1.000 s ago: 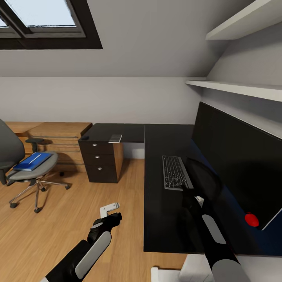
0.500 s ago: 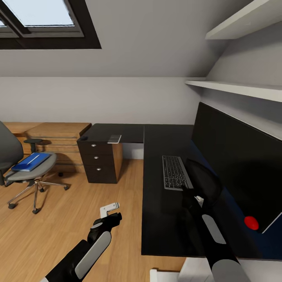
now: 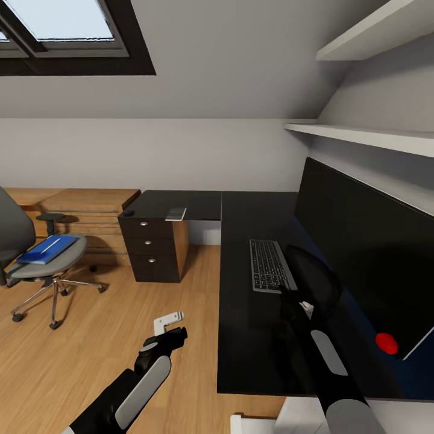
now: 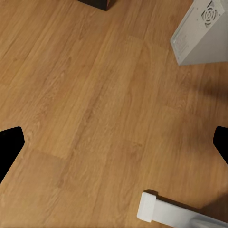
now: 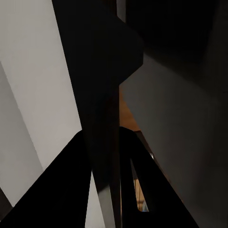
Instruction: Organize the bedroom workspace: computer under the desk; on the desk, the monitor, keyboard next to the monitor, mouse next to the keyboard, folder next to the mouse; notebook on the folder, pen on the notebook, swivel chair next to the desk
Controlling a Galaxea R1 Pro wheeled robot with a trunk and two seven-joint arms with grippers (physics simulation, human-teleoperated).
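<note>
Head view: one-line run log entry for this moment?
folder: on swivel chair seat | keyboard: in right gripper over desk | left gripper: open over floor | right gripper: holding keyboard

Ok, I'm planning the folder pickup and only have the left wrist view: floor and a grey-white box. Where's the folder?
Observer: The blue folder lies on the swivel chair seat, off to the robot's left in the head view.
Operator: Is the keyboard on the desk?
Observer: No, the keyboard is held in the right tool above the black desk, in front of the monitor.
Operator: And the right tool?
Observer: The right tool is over the desk, holding the keyboard at its near end.
</note>
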